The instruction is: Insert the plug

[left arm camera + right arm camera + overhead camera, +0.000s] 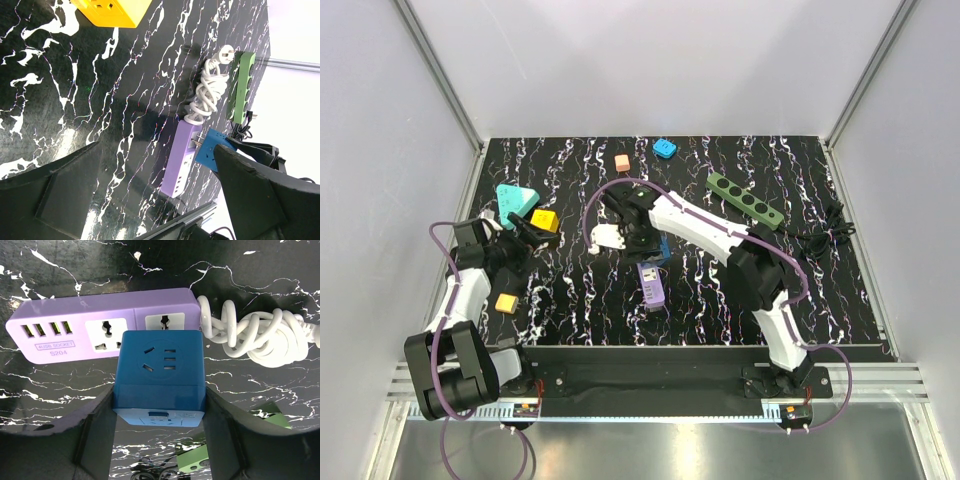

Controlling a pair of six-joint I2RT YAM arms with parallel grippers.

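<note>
My right gripper [159, 440] is shut on the blue cube plug [159, 370], one finger on each side. The cube hangs over the purple power strip [75, 330], covering part of its two sockets. In the left wrist view, the blue cube plug [210, 147] shows bare metal prongs reaching the face of the purple strip [180, 157], with a gap left between cube and strip. The strip's white cord [255, 335] lies coiled beside it. From above, the cube [655, 250] sits at the strip's far end [651, 283]. My left gripper [535, 235] stands open and holds nothing.
A yellow cube [544, 219] and a teal triangular block [515, 198] lie by the left gripper. A green power strip [745, 198] and a black cable [825, 230] lie at the right. Small orange [622, 161] and blue [665, 148] blocks sit at the back.
</note>
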